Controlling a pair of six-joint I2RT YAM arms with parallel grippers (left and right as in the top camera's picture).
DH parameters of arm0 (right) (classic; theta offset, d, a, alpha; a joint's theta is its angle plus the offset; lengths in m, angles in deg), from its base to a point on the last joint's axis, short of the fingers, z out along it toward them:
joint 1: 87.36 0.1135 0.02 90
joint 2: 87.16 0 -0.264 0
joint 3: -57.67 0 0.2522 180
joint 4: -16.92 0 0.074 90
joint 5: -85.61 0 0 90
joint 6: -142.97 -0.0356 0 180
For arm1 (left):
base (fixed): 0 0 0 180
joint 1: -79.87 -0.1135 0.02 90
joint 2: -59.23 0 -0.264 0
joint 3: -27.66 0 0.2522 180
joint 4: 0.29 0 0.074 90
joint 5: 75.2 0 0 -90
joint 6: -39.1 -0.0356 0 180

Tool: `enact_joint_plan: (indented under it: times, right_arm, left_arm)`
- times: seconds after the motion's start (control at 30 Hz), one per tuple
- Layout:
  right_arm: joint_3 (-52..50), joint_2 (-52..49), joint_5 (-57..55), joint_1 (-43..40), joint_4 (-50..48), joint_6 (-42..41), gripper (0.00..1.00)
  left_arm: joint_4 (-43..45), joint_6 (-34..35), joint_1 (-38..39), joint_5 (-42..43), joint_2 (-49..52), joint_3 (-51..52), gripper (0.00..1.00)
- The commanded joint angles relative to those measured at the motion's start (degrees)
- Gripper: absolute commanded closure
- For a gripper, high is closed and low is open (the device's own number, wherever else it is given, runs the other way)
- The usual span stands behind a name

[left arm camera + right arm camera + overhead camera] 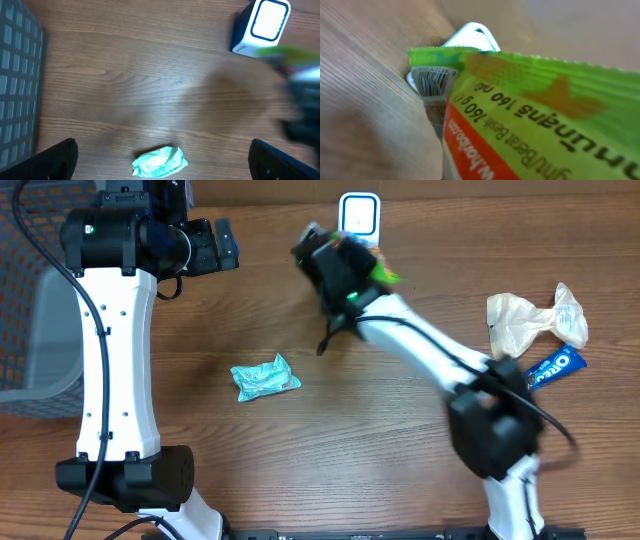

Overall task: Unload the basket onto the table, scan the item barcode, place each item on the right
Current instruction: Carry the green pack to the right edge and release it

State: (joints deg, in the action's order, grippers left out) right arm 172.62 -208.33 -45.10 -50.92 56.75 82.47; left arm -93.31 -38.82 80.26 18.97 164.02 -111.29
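Observation:
A green and orange snack packet (545, 100) fills the right wrist view, its barcode (434, 81) turned toward the camera, with the white scanner (472, 32) just behind it. From overhead, my right gripper (345, 265) is shut on this green packet (383, 273), just below the scanner (358, 218) at the table's far edge. The right fingers themselves are hidden by the packet. My left gripper (215, 245) hangs open at the far left, holding nothing. In its wrist view a teal packet (160, 162) lies on the wood between the wide-apart fingers (55, 160).
The teal packet (265, 377) lies mid-table. A crumpled beige bag (530, 320) and a blue Oreo pack (555, 367) sit at the right. A grey basket (40, 330) stands at the left edge.

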Motion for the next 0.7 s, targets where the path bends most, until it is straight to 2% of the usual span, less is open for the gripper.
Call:
enact_joint_plan:
  times: [0.0, 0.17, 0.3, 0.4, 0.47, 0.67]
  right_arm:
    - [1.6, 16.6, 8.2, -3.7, 7.3, -21.1, 0.96]
    - [1.6, 27.8, 19.8, -13.7, 21.4, -37.6, 0.96]
    - [1.6, 30.7, 29.7, -28.8, 33.7, -51.5, 0.96]
    - [-0.3, 29.6, 36.6, -39.5, 38.6, -54.8, 0.96]
    - [-3.0, 28.5, 36.9, -44.6, 38.7, -54.9, 0.96]
    - [-9.9, 23.1, 39.6, -54.3, 38.5, -55.1, 0.96]
  left_arm:
    - [0.2, 0.8, 0.0, 0.3, -1.0, -0.2, 0.0]
    - [0.2, 0.8, 0.0, 0.3, -1.0, -0.2, 0.0]
    - [0.2, 0.8, 0.0, 0.3, -1.0, -0.2, 0.0]
    - [0.2, 0.8, 0.0, 0.3, -1.0, -0.2, 0.0]
    - [0.2, 0.8, 0.0, 0.3, -1.0, -0.2, 0.0]
    - [0.2, 0.8, 0.0, 0.3, -1.0, -0.2, 0.0]
